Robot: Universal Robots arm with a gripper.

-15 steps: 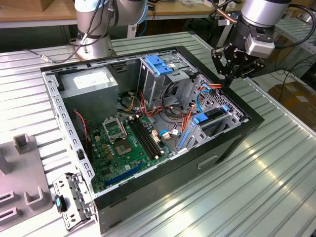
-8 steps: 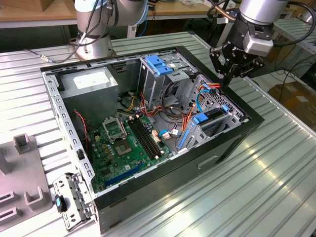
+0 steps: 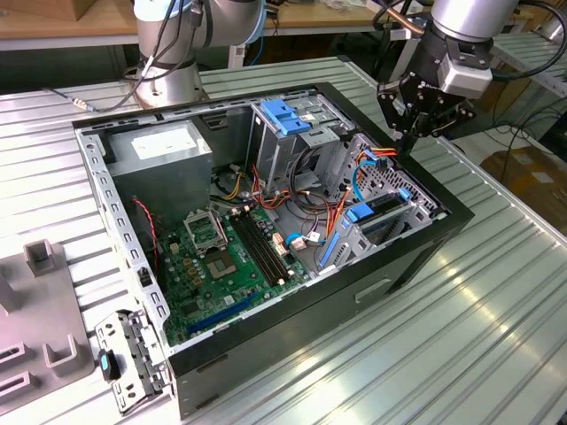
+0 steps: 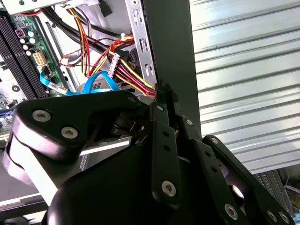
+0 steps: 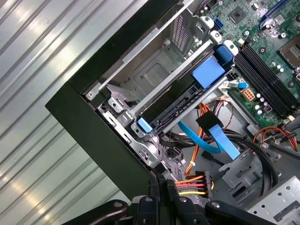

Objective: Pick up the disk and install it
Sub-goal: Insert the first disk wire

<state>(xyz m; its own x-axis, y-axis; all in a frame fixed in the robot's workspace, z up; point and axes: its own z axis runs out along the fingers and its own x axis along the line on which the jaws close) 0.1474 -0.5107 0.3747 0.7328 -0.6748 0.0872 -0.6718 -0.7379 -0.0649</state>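
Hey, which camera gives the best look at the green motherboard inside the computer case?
The exterior view: the motherboard lies nearly whole inside the case, memory slots included. The first wrist view catches one corner with the slots; the second wrist view shows an edge strip.

I can read no lettering anywhere. The white label (image 3: 162, 142) on the grey metal power supply box (image 3: 173, 177) carries print too fine for me to make out, and so do the white markings on the green circuit board (image 5: 269, 44). My black claw (image 4: 161, 91) bears nothing legible.
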